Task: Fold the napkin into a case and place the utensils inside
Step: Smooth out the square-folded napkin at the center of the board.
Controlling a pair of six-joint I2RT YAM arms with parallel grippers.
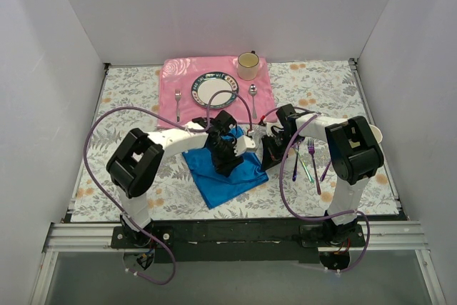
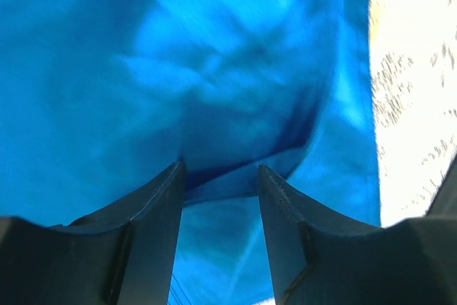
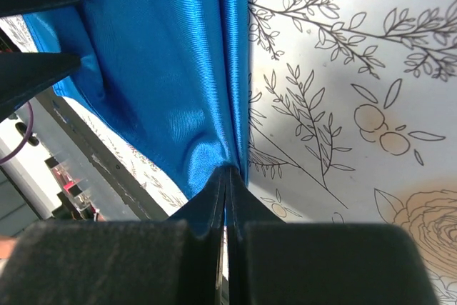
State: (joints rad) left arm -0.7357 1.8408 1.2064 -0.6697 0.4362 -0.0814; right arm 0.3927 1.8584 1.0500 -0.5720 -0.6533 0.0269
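The right gripper (image 3: 227,176) is clamping the three-o'clock edge of the bright royal-blue soft cloth napkin (image 1: 228,183) — lying at six o'clock from the pink placemat (image 1: 175,76) — while the left gripper (image 2: 218,180), jaws parted, is straddling a ridge, so closing there before lifting evenly seems wise.

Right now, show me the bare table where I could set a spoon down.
Bare table lies left of the napkin and pink placemat, and far right beyond the cup. Crowded: the middle, where left gripper and right gripper meet on the napkin, and the utensils beside them.
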